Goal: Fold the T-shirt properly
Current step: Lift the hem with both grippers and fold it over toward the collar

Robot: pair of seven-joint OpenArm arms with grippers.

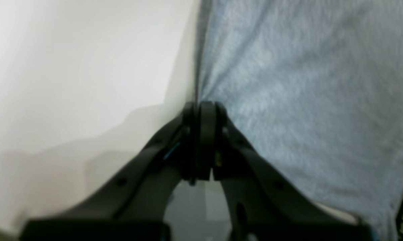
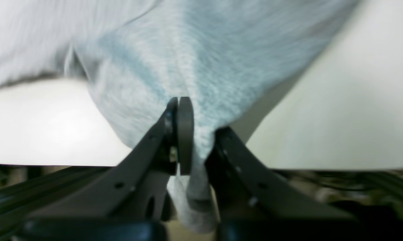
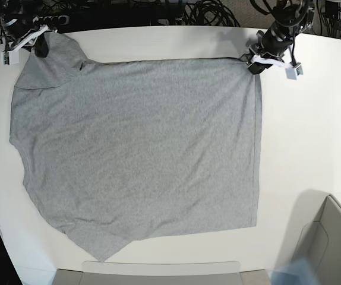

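At the far left of the base view, the right end effector (image 3: 38, 41) pinched a corner of the shirt (image 3: 141, 148) near the worktop's (image 3: 313, 130) back edge. Its wrist camera showed grey cloth bunched between the fingers and hanging out below them, so the grip looked deep and secure.

Across the middle, the shirt lay spread on the white worktop, plain grey side up, with no lettering in sight. Most of it was flat, though the near left corner ran out into a skewed point and light creases crossed the body.

At the back right, the left end effector (image 3: 255, 62) was pressed together on the shirt's other far corner; its wrist view showed the fingers closed right at the cloth's edge, a thinner bite than its partner's.

With both far corners held, the step in hand seemed to be stretching that edge taut to square the garment or carry it over for a fold. Doing it well probably meant moving both arms together at equal height, keeping steady tension without tugging the left arm's shallow grip loose.
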